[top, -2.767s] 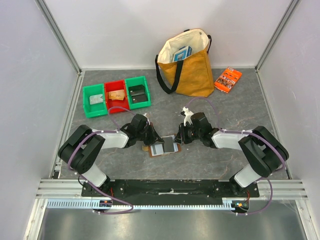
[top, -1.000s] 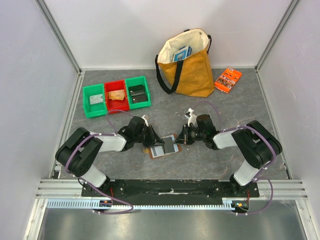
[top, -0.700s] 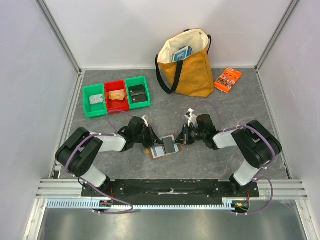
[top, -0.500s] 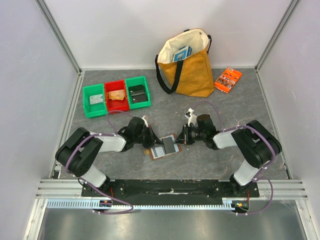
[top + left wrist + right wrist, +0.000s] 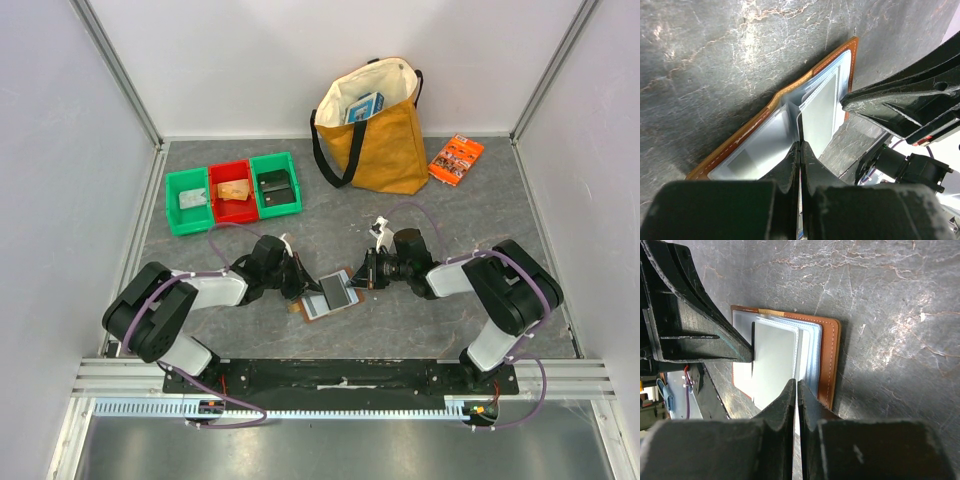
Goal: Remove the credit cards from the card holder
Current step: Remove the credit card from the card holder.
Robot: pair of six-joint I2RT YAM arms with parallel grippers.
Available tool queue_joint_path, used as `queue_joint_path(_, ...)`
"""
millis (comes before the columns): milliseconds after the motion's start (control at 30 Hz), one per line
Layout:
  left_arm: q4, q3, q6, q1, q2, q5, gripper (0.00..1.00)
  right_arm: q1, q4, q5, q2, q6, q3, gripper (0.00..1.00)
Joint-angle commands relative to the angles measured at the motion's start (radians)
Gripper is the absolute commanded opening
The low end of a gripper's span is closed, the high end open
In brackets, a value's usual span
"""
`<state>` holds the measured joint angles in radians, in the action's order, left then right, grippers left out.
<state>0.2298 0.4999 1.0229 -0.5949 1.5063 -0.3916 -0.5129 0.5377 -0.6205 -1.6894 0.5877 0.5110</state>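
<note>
The card holder (image 5: 298, 306), brown with pale grey-blue pockets, lies open on the table between my two grippers. In the left wrist view its stitched brown edge (image 5: 765, 112) frames the pockets. My left gripper (image 5: 303, 285) (image 5: 800, 145) is shut on the thin edge of a pale grey-blue credit card (image 5: 333, 291) (image 5: 801, 120) that rises from the holder's middle. From the other side, my right gripper (image 5: 358, 280) (image 5: 796, 382) is shut on a pale pocket leaf (image 5: 774, 360) of the card holder (image 5: 829, 360). Other cards stay hidden inside the pockets.
Two green bins (image 5: 190, 200) (image 5: 275, 184) and a red bin (image 5: 231, 190) between them stand at the back left. A yellow tote bag (image 5: 375, 130) stands at the back, with an orange printed packet (image 5: 455, 157) to its right. Walls close three sides.
My left gripper has closed on the card's edge and drawn back a little to the left. The holder has shifted and turned slightly with it. The right gripper has turned a little and closed, staying about in place.
</note>
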Motion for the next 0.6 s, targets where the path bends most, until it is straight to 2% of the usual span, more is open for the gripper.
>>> queue_joint_path(0, -0.007, 0.005, -0.023, 0.003, 0.005, 0.002, 0.02, 0.004, -0.056, 0.008, 0.04, -0.025, -0.017, 0.1)
queue_joint_path(200, -0.009, 0.008, -0.03, 0.003, -0.003, 0.01, 0.02, 0.004, -0.028, -0.059, 0.066, -0.022, 0.033, 0.11)
queue_joint_path(367, -0.009, 0.008, -0.03, 0.001, -0.001, 0.008, 0.02, 0.002, 0.06, -0.143, 0.007, 0.027, 0.064, 0.11)
queue_joint_path(567, -0.009, 0.012, -0.032, 0.0, -0.004, 0.008, 0.02, 0.002, 0.119, -0.163, -0.067, 0.06, 0.069, 0.1)
